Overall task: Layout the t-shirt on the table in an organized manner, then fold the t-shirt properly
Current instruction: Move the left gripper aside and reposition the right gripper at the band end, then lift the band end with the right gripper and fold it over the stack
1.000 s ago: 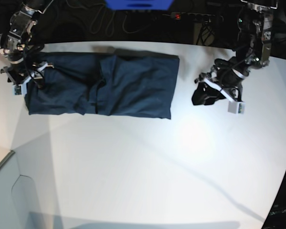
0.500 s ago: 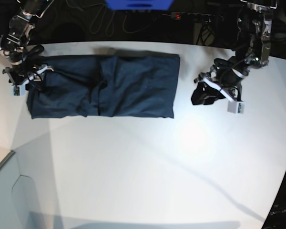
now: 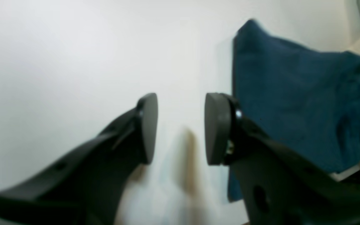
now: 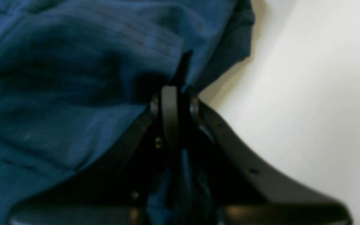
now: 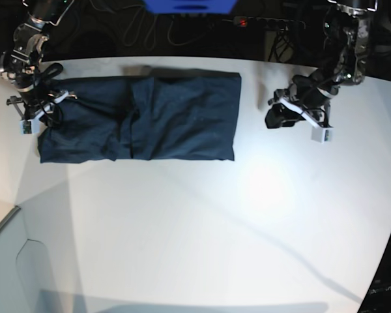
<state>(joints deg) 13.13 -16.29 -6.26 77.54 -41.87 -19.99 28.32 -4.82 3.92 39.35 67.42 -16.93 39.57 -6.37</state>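
The navy t-shirt [image 5: 143, 117] lies on the white table [image 5: 215, 228] as a long, wrinkled rectangle near the far edge. My right gripper [image 5: 47, 104] is at its left end, shut on a fold of the cloth; in the right wrist view the gripper [image 4: 174, 93] pinches the shirt [image 4: 73, 78] at its edge, beside bare table [image 4: 308, 78]. My left gripper [image 5: 278, 117] is to the right of the shirt, apart from it. In the left wrist view it [image 3: 181, 128] is open and empty above the table [image 3: 58, 47], with the shirt [image 3: 292, 103] off to its side.
A blue box [image 5: 189, 5] and a power strip with a red light [image 5: 244, 23] sit with cables in the dark behind the table's curved far edge. A grey panel [image 5: 6, 261] lies at the lower left.
My right gripper has closed on the shirt's left end. My left arm has moved back toward the far edge, staying open.
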